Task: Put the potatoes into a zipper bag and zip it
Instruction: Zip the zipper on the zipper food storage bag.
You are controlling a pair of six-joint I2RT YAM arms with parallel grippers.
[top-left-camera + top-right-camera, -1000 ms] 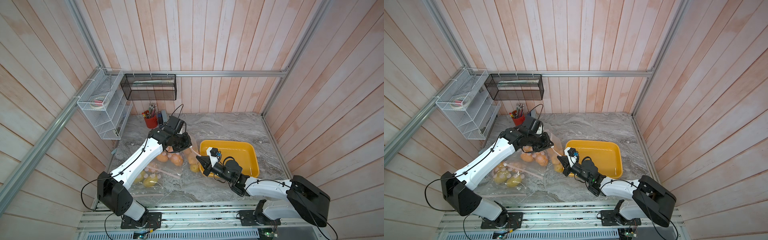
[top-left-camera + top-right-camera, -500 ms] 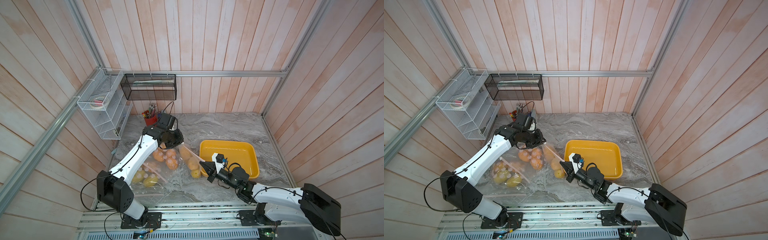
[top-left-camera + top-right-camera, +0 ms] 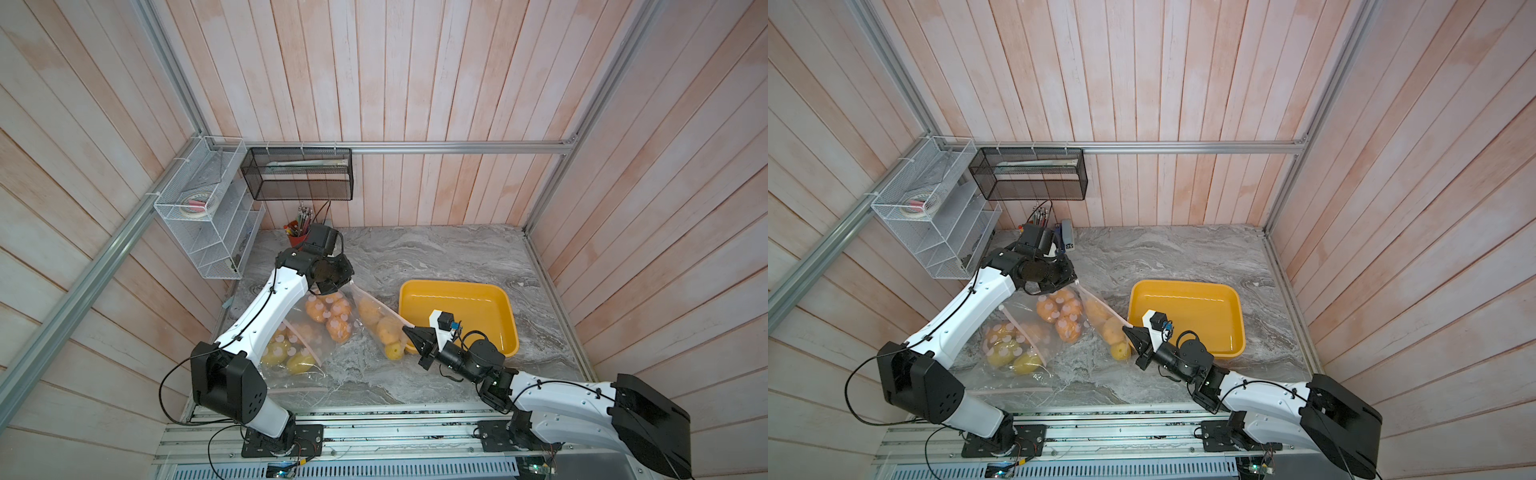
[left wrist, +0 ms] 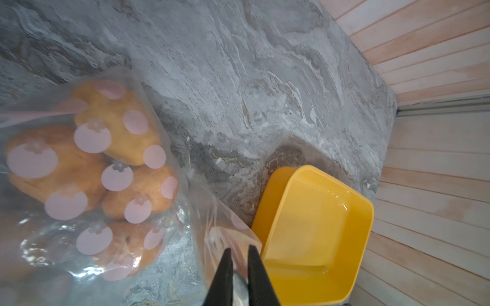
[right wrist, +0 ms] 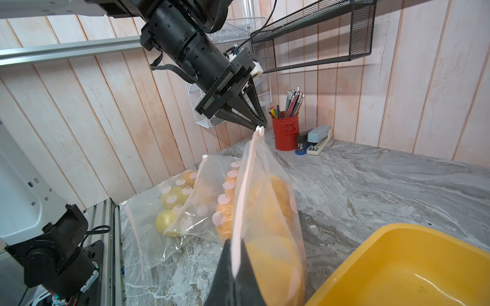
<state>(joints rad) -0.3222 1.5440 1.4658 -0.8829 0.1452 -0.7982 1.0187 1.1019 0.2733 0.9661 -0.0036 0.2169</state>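
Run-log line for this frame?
left gripper: shut on slider | right gripper: shut on zipper bag edge | zipper bag: taut between grippers | potatoes: inside it | yellow tray: no potatoes

Stretches the left arm [image 3: 266, 316] away from its base at the near left, wrist turned toward the middle, fingers slanting downward. Pinches the raised far corner of a bag [image 5: 267, 212] between the almost-touching tips of the left gripper [image 5: 261, 125], which meet on the white zip slider. Lays the right arm [image 3: 557, 395] out low from the near right toward the middle, wrist about level. Clamps the near end of the same bag edge in the tightly closed right gripper [image 3: 406, 329].
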